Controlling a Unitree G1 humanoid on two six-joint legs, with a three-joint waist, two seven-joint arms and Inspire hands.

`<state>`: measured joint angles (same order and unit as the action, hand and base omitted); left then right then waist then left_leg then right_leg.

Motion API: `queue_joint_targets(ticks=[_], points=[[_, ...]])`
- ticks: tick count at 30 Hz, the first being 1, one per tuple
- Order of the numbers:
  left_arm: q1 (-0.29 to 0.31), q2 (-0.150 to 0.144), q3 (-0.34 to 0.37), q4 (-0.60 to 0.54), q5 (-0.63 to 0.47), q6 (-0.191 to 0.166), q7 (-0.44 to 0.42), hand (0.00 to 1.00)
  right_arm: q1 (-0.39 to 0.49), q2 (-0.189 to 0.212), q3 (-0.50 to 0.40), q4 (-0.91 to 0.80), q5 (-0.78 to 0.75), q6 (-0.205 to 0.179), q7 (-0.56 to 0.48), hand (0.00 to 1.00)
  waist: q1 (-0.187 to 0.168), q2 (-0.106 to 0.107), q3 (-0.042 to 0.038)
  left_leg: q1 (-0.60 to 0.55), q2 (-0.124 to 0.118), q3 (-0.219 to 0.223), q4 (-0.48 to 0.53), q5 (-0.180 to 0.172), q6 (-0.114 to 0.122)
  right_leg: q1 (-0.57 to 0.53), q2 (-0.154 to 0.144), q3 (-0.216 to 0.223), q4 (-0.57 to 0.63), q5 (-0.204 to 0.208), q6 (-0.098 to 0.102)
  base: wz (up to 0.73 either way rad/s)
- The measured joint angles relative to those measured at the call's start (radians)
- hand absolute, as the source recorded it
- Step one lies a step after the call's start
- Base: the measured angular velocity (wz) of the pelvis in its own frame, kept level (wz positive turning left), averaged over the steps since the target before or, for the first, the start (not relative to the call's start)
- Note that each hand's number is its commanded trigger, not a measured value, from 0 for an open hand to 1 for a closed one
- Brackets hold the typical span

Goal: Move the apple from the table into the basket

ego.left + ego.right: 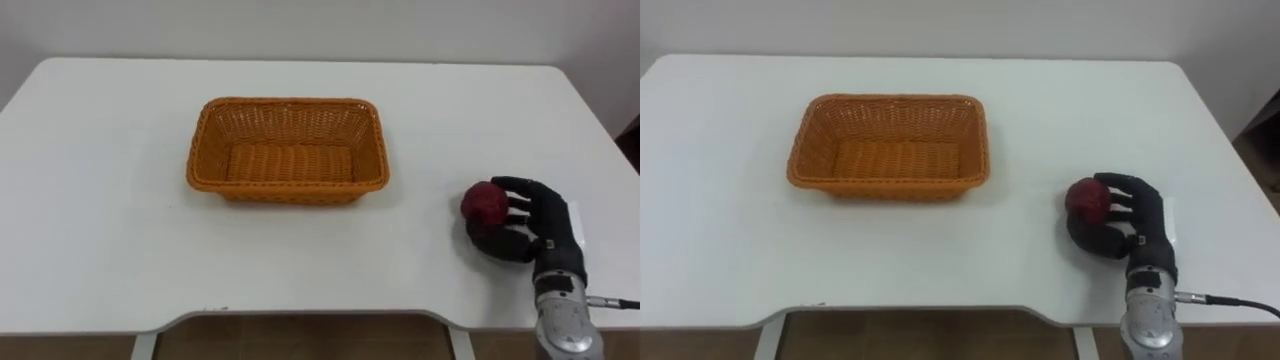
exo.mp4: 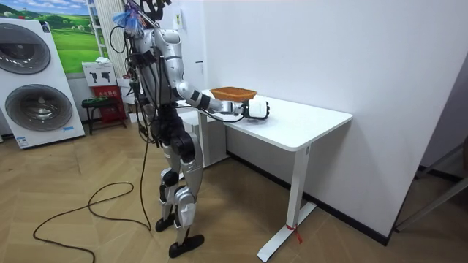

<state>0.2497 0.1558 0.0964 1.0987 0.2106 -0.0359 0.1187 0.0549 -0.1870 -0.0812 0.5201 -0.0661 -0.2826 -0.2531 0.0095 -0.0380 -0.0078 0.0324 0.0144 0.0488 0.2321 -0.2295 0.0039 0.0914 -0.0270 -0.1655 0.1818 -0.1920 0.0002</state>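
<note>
Red, round, smooth-skinned apple (image 1: 484, 203) low on the right side of the table (image 1: 100, 200), close to the front edge and well apart from the basket (image 1: 290, 102). Wrapped by the right hand (image 1: 530, 225): dark, jointed fingers (image 1: 515, 186) curled over the top and far side, thumb hooked under the near side, metallic wrist reaching in from the lower right. Hard to tell whether resting on the tabletop or lifted just clear of it. Rectangular basket of tightly woven orange wicker at centre, with a braided rim, sloping walls and a flat ribbed floor, nothing inside. Matte white tabletop, smooth, with rounded corners and a shallow cut-out along the front edge. Bare white surface between hand and basket, more of it on the left side and behind the basket up to the wall. Little margin to the right of the hand before the table's right edge. From the room view, standing upright at the table's long side on a wooden floor, right arm stretched forward over the top, white wall behind the table, washing machine (image 2: 33, 88) at the room view's left.
</note>
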Motion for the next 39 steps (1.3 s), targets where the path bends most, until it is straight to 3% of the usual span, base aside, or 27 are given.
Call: queue_joint_targets(ticks=[7,12,14,18,27,30,31,32,39], points=[[-0.005,-0.001,-0.002,-0.001,0.0,0.0,0.0,0.0,0.032,0.006,0.015,-0.099,0.026,0.035,-0.006,1.0,-0.002,0.005,0.0039,-0.002,0.0,0.005,-0.011,0.0,0.0,-0.008,0.001,0.006,-0.006,0.0,0.0,-0.02],[-0.024,-0.002,-0.004,0.013,-0.002,-0.002,-0.001,0.0,0.043,0.003,0.056,-0.213,0.019,0.077,0.014,1.0,0.013,0.014,0.0184,-0.008,0.002,0.021,-0.01,0.001,0.0,-0.03,0.002,0.025,0.004,0.0,0.0,-0.11],[-0.043,-0.002,-0.002,0.024,0.0,-0.007,-0.007,0.0,0.044,0.005,0.07,-0.292,0.004,0.097,0.031,1.0,0.023,0.022,0.0159,-0.028,-0.001,0.024,-0.009,0.003,0.002,-0.055,0.0,0.026,0.006,0.0,0.0,-0.02],[-0.037,-0.004,-0.002,0.019,0.0,-0.01,-0.023,0.0,0.041,0.004,0.072,-0.392,-0.022,0.101,0.049,1.0,0.03,0.021,0.0121,-0.027,-0.003,0.02,-0.012,0.004,0.003,-0.054,-0.002,0.025,0.004,0.001,0.001,0.02],[-0.043,-0.003,-0.006,0.032,0.0,-0.013,-0.054,0.0,0.002,-0.007,0.145,-0.578,-0.029,0.11,0.118,1.0,0.056,0.023,0.0129,-0.015,-0.004,0.019,-0.028,0.004,0.004,-0.04,-0.003,0.018,-0.01,0.001,0.002,0.0],[-0.043,-0.003,-0.045,0.032,-0.001,-0.01,-0.057,0.0,0.002,-0.007,0.193,-0.62,-0.064,0.126,0.159,1.0,0.059,0.027,0.0146,-0.021,-0.006,0.018,-0.027,0.004,0.004,-0.043,-0.004,0.015,-0.014,0.001,0.002,0.01],[-0.043,-0.002,-0.062,0.032,0.0,-0.007,-0.059,0.0,0.002,-0.008,0.216,-0.633,-0.069,0.134,0.174,0.63,0.061,0.028,0.014,-0.022,-0.005,0.014,-0.027,0.004,0.004,-0.042,-0.003,0.014,-0.013,0.001,0.002,0.06],[-0.045,-0.002,-0.068,0.032,0.0,-0.006,-0.061,0.0,0.002,-0.008,0.235,-0.646,-0.071,0.14,0.191,0.0,0.063,0.028,0.0138,-0.023,-0.005,0.011,-0.027,0.004,0.004,-0.042,-0.003,0.014,-0.013,0.001,0.002,0.07],[-0.049,0.005,-0.082,0.029,0.001,0.017,-0.072,0.0,0.001,-0.007,0.328,-0.689,-0.083,0.163,0.27,0.0,0.083,0.018,0.0067,-0.021,-0.006,0.003,-0.028,0.004,0.004,-0.04,-0.003,0.01,-0.013,0.001,0.002,0.02]])
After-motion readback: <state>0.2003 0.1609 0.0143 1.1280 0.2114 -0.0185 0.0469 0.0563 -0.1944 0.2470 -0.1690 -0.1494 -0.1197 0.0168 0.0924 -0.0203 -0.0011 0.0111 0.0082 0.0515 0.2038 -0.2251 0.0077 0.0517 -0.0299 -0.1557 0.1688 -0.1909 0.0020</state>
